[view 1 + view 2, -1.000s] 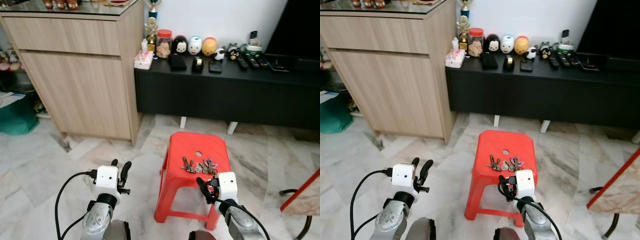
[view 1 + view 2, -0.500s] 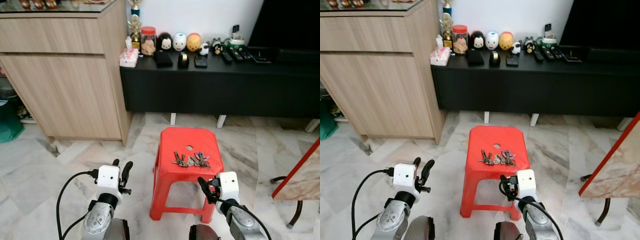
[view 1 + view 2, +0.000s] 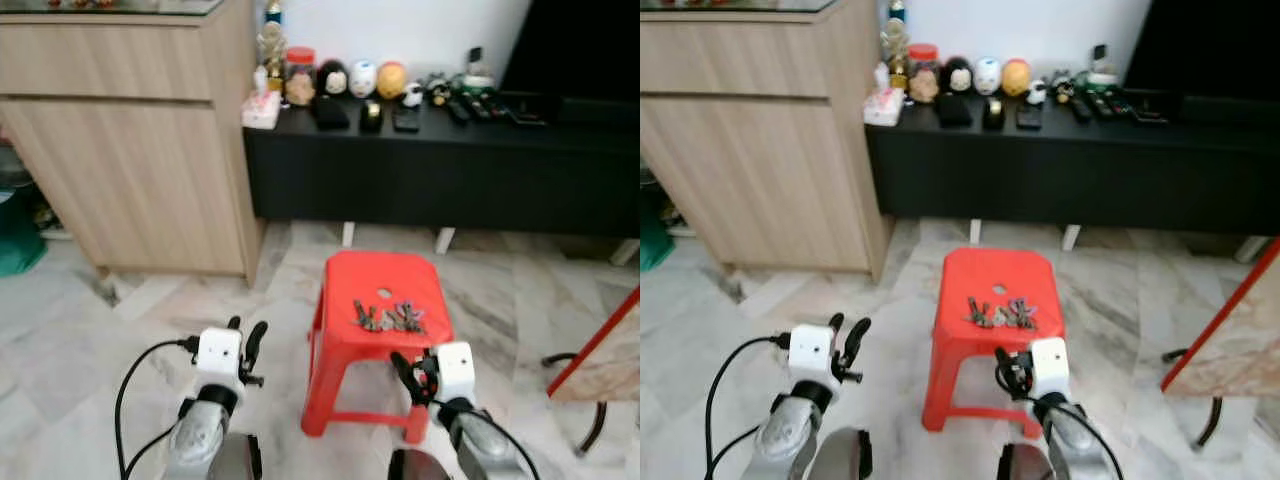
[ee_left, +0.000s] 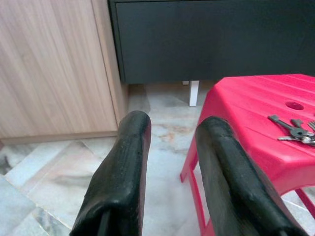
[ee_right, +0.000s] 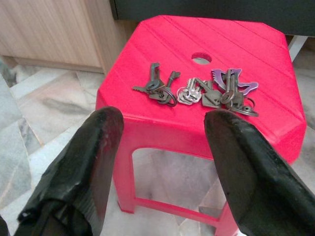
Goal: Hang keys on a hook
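Where stool (image 3: 995,285) stands, cabinet (image 3: 760,150) behind

- Bright red plastic stool (image 5: 206,39), ribbed top.
- Silver and dark grey keys (image 5: 197,91), one purple-headed.
- Black fingers (image 5: 246,167) on right hand (image 3: 1012,372), white housing.
- Pale wood-grain cabinet (image 3: 140,150).
- Black low cabinet (image 3: 440,170).
- Grey-veined white marble floor (image 3: 90,330).

You've got a red plastic stool (image 3: 385,290) on marble floor (image 3: 80,330). Black low cabinet (image 3: 440,175) behind it holds figurines (image 3: 363,78), a jar (image 3: 299,76), remotes (image 3: 490,108). Wooden cupboard (image 3: 130,140) stands touching its left end.
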Available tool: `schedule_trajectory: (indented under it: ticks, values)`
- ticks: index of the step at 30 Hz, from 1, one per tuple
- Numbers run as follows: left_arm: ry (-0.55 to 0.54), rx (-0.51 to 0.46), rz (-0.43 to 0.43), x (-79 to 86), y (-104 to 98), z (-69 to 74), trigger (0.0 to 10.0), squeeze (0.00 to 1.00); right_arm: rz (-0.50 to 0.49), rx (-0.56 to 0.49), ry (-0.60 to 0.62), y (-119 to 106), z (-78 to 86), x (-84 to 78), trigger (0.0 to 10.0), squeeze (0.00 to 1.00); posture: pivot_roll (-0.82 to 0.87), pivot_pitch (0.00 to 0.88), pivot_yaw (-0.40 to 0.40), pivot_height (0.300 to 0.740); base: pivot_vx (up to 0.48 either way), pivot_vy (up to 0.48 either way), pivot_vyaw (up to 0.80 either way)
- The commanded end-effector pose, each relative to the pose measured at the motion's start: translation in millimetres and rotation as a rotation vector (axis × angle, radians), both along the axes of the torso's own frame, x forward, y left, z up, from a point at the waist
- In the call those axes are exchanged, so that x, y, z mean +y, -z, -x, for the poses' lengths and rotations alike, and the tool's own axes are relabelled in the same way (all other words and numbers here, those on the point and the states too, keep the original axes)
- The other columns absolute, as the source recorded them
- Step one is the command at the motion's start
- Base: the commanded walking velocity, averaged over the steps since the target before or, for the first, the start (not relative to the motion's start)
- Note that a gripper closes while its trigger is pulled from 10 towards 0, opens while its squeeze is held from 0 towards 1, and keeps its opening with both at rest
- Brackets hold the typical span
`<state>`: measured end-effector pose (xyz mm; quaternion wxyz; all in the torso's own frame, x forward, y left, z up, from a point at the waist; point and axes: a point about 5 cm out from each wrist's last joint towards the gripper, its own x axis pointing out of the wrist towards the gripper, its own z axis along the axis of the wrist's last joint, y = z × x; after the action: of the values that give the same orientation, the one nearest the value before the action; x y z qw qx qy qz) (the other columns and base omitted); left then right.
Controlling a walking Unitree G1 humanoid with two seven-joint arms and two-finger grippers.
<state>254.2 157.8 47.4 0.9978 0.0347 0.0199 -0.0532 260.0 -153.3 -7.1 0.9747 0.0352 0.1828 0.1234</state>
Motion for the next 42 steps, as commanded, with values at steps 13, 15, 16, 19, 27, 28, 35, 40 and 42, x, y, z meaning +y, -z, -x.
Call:
schedule_trajectory:
  ticks: [13,15,16,19,27,28,35,40,42]
  values:
    - [0.018,0.001,0.004,-4.9,0,-2.5,10.0,0.0,0.021,-0.045,-0.013,-7,-3.7,-6.7,10.0,0.0,-0.06,0.0,-0.052,0.592,0.31,0.0,0.0]
    - [0.019,0.0,0.003,-4.9,-1,-2.8,10.0,0.0,0.007,-0.064,-0.005,-9,-4.2,-5.7,10.0,0.0,-0.05,0.0,-0.051,0.592,0.356,0.0,0.78]
    - [0.019,0.0,0.002,-4.8,-1,-3.0,10.0,0.0,-0.002,-0.062,0.006,-9,-4.1,-5.5,10.0,0.0,-0.06,0.0,-0.051,0.592,0.352,0.0,0.8]
    - [0.019,-0.001,0.002,-4.9,-1,-3.1,10.0,0.0,-0.013,-0.054,0.023,-9,-4.5,-6.3,10.0,0.0,-0.06,0.0,-0.051,0.592,0.352,0.0,0.53]
    - [0.018,-0.001,0.0,-5.0,-1,-2.7,10.0,0.0,-0.004,-0.066,0.002,-10,-4.4,-5.2,10.0,0.0,-0.05,0.0,-0.052,0.592,0.351,0.0,0.0]
    - [0.018,-0.001,0.001,-5.1,-1,-2.7,10.0,0.0,-0.006,-0.064,0.004,-10,-4.2,-5.3,10.0,0.0,-0.05,0.0,-0.052,0.592,0.322,0.0,0.0]
    - [0.019,0.006,0.0,-4.8,1,-1.7,10.0,0.0,0.031,-0.03,0.052,-5,-2.9,-12.7,10.0,0.0,-0.05,0.0,-0.053,0.592,0.041,0.0,0.0]
    - [0.003,0.015,0.013,-3.6,2,-1.7,10.0,0.0,0.051,-0.026,0.068,-6,-6.2,-21.4,10.0,0.0,-0.05,0.0,-0.053,0.592,0.0,0.0,0.0]
    - [-0.041,0.018,0.066,0.4,0,-4.2,10.0,0.0,0.101,0.015,0.081,-5,-10.0,-33.4,10.0,0.0,-0.05,0.0,-0.051,0.592,0.0,0.0,0.0]
